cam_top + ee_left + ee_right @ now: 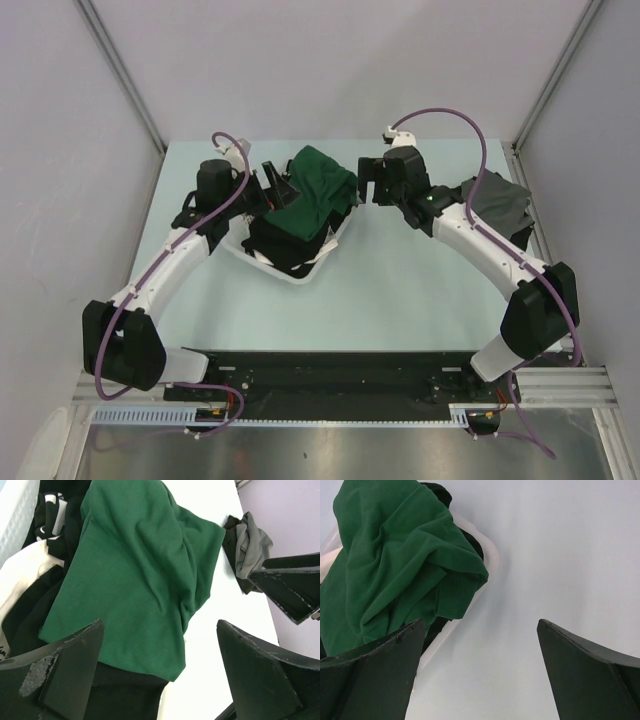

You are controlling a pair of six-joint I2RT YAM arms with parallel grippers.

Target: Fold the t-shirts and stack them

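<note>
A dark green t-shirt (322, 180) lies crumpled on top of black t-shirts (285, 238) in a white basket (300, 276). A grey t-shirt (497, 203) lies folded on a stack at the table's right edge, partly behind the right arm. My left gripper (270, 186) hovers at the green shirt's left side, open; in the left wrist view the green t-shirt (135, 575) and the black t-shirts (120, 695) lie between and beyond my left gripper (160, 670). My right gripper (370, 186) stands open just right of the basket, over bare table; my right gripper (480, 670) holds nothing, with the green t-shirt (395, 565) to its left.
The basket wall (17, 520) shows at the left, with a white cloth (25, 575) among the black ones. The basket's rim (487, 555) lies close to the right gripper's left finger. Grey walls enclose the pale table (400, 290) on three sides.
</note>
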